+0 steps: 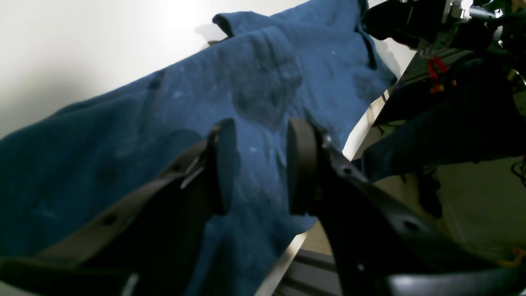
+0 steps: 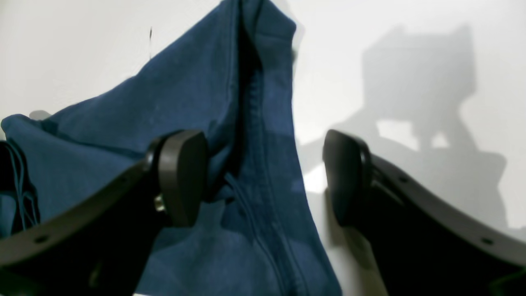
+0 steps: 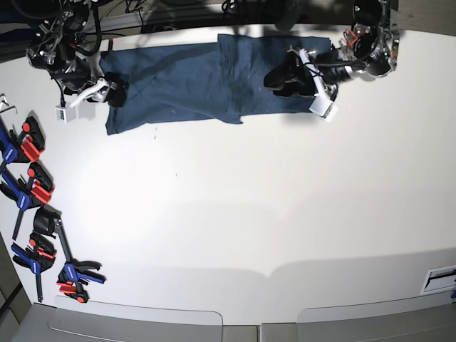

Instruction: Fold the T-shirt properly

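The dark navy T-shirt [image 3: 185,85] lies spread along the far edge of the white table, its right part folded over in a darker layer. My left gripper [image 3: 276,80] is over that right part. In the left wrist view its jaws [image 1: 263,164] stand apart, open, with flat wrinkled T-shirt [image 1: 123,144] cloth showing between them. My right gripper [image 3: 112,93] is at the shirt's left end. In the right wrist view it [image 2: 265,176] is wide open, and a raised fold of the T-shirt [image 2: 123,135] with a stitched hem runs between the fingers, close to the left fingertip [image 2: 183,176].
Several red, blue and black clamps [image 3: 32,189] lie along the table's left edge, with more [image 3: 71,274] near the front left. The white table [image 3: 249,214] stretches in front of the shirt. Its far edge [image 1: 287,255] runs just beside the left gripper.
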You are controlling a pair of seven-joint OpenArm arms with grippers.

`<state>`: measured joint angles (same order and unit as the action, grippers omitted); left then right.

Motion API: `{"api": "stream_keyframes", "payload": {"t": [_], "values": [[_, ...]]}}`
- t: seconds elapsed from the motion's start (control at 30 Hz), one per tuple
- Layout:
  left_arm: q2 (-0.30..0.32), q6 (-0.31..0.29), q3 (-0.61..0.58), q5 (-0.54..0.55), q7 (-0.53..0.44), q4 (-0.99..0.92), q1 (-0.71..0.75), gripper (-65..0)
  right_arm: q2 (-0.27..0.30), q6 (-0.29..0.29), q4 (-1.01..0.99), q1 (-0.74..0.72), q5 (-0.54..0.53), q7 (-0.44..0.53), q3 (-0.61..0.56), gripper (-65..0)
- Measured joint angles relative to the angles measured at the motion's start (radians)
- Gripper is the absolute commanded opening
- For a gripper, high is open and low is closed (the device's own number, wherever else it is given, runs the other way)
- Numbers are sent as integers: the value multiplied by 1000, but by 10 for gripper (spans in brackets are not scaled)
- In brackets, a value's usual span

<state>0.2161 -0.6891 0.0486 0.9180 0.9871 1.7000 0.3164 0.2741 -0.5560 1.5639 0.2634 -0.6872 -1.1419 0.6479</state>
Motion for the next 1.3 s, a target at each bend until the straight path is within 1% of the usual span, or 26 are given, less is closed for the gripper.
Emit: {"api": "stream_keyframes", "payload": {"t": [0.3, 0.43, 0.57, 0.63, 0.8, 0.97, 1.0, 1.07, 1.1, 1.23, 1.3], "values": [[0, 0, 0, 0, 0, 0, 0, -460, 3, 0, -13, 0, -1, 2, -14, -228], [0, 0, 0, 0, 0, 0, 0, -460, 5, -2, -49, -3, -27, 30, -36, -228], [0, 0, 0, 0, 0, 0, 0, -460, 6, -4, -66, -6, -42, 25, -40, -228], [0, 0, 0, 0, 0, 0, 0, -460, 7, -5, -66, -6, -50, 2, -40, -228], [0, 0, 0, 0, 0, 0, 0, -460, 8, -15, -66, -8, -156, -98, -40, -229], [0, 0, 0, 0, 0, 0, 0, -460, 8, -19, -68, -6, -171, -102, -43, -237], [0, 0, 0, 0, 0, 0, 0, -460, 8, -19, -68, -6, -171, -102, -43, -248], [0, 0, 0, 0, 0, 0, 0, -460, 8, -19, -69, -6, -170, -108, -43, -300], [0, 0, 0, 0, 0, 0, 0, -460, 8, -19, -70, -6, -169, -111, -43, -341], [0, 0, 0, 0, 0, 0, -1, -460, 4, -19, -72, -3, -151, -125, -44, -543], [-1, 0, 10, 0, 0, 0, -1, -461, 3, -18, -74, -2, -151, -127, -44, -616]]}}
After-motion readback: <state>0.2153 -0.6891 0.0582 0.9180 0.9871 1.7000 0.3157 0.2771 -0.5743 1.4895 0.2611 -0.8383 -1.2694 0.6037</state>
